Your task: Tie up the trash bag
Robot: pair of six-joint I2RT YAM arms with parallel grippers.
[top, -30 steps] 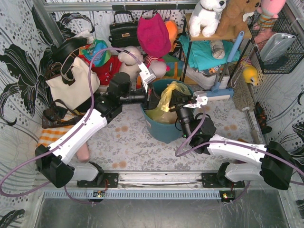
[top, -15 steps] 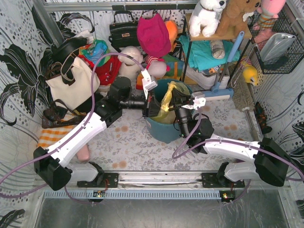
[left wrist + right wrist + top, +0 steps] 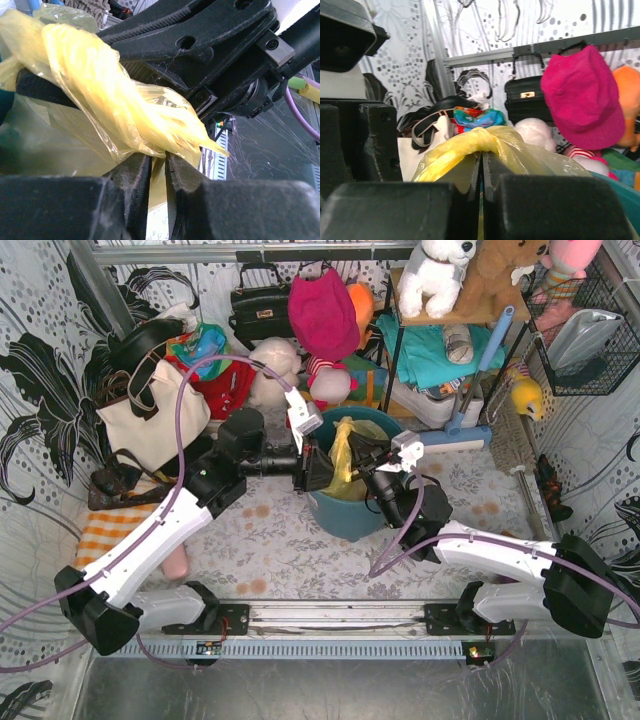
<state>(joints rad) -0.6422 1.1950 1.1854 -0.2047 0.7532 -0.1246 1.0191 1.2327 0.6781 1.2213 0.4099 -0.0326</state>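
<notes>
Trash bag [image 3: 345, 447]: sat in the bin [image 3: 345, 515], its twisted top lay just above both pairs of fingertips | right gripper [image 3: 481, 172]: was clenched on a fold of the bag | left gripper [image 3: 158, 161]: fingers stood slightly apart with plastic in the gap; I could not tell if they gripped.

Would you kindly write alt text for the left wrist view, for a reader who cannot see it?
A twisted rope of the yellow trash bag runs diagonally across the frame, its end lying over the left gripper, whose jaws stand slightly parted with film showing in the gap. Black hardware of the right arm fills the upper right.
</notes>
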